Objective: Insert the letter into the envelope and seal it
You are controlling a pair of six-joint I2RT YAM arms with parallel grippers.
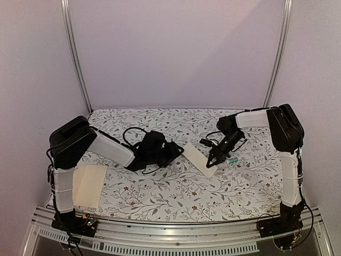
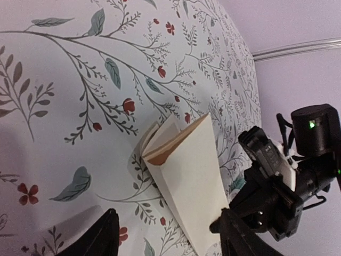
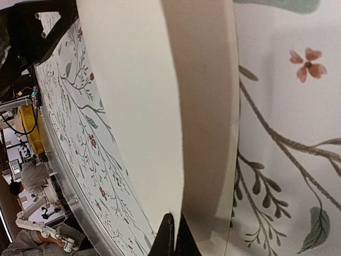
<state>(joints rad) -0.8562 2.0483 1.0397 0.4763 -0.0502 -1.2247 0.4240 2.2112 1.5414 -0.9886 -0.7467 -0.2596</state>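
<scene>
The cream envelope (image 1: 200, 158) lies slanted at the table's middle. My right gripper (image 1: 214, 159) is shut on its near-right end. In the right wrist view the fingertips (image 3: 171, 234) pinch the edge of one cream layer (image 3: 133, 106) above a shadowed tan layer. My left gripper (image 1: 175, 151) is open and empty at the envelope's far-left end. In the left wrist view the envelope (image 2: 192, 176) reaches in between my spread fingers (image 2: 104, 234). Its open end shows several paper edges and a tan-brown strip. No printed border shows, so I cannot tell whether the letter is inside.
A plain cream sheet (image 1: 90, 184) lies flat at the near left, partly under the left arm. The floral cloth (image 1: 176, 192) covers the table. An aluminium rail (image 1: 176, 234) runs along the near edge. The right arm's wrist (image 2: 314, 133) stands behind the envelope.
</scene>
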